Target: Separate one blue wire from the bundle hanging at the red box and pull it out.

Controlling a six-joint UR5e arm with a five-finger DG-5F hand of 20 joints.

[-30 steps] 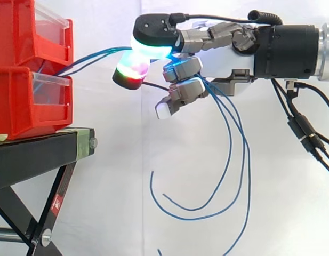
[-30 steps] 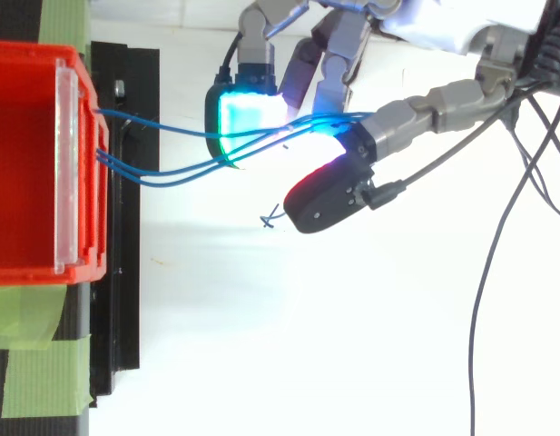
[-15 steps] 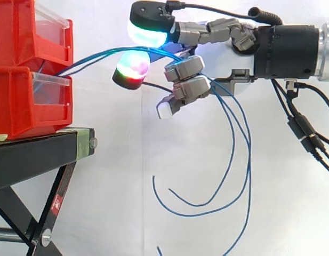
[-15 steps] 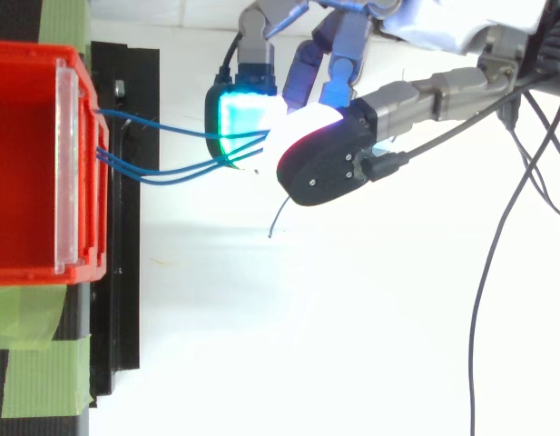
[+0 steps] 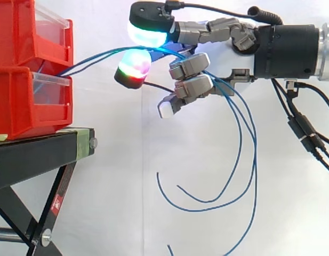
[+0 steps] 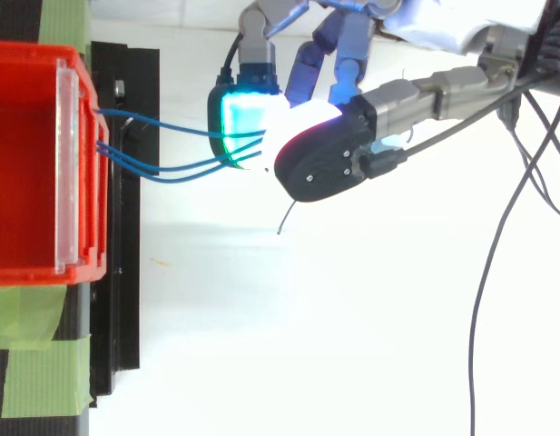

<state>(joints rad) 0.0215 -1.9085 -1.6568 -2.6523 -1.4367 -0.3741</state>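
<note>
While hand (image 5: 228, 60) hooks blue wires (image 5: 108, 52), red box (image 5: 25, 104)

Hand (image 6: 321, 169) on blue wires (image 6: 181, 170) nr red box (image 6: 25, 182)

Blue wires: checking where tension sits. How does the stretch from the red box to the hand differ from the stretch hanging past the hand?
The box-side stretch rises gently toward the hand, strands close together; the hanging stretch drops in wide, spread loops. The first starts at the red box; the second ends in free tips. Both are the same blue wires, passing through its curled fingers.
</note>
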